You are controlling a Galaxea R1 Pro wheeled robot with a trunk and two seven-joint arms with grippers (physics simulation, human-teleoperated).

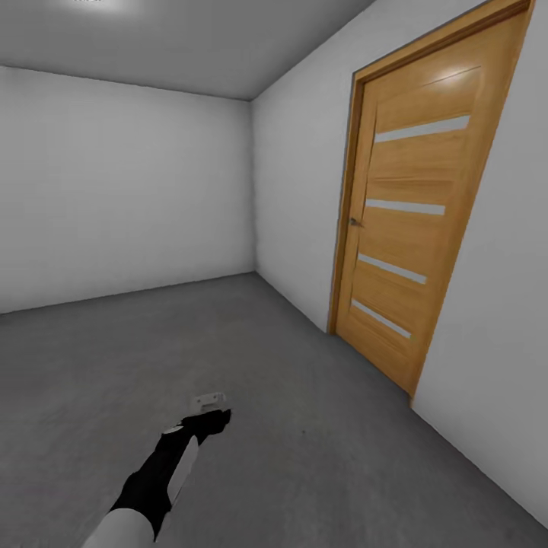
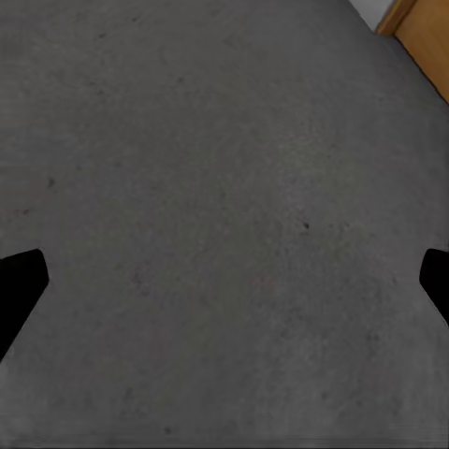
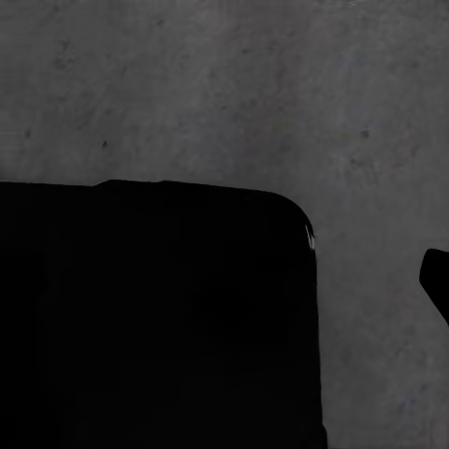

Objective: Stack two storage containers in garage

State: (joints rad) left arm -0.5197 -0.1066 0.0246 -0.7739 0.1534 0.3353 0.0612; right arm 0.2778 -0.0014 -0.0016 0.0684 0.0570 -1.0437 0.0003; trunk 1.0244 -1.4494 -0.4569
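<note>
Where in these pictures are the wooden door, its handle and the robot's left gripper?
wooden door (image 1: 415, 228), head view, on a middle panel between two pale stripes.
door handle (image 1: 353, 221), head view, on the small metal lever at the door's edge.
left gripper (image 2: 224, 281), left wrist view, midway between the two dark fingertips.

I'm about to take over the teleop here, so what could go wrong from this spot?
The wooden door on the wall to the robot's right looks shut, so driving at it might bump it. The left gripper hangs open over bare concrete floor, holding nothing; no bin is in sight, so a stacking spot is only a guess. In the right wrist view, a large black shape blocks much of the picture, making judgement harder.
</note>
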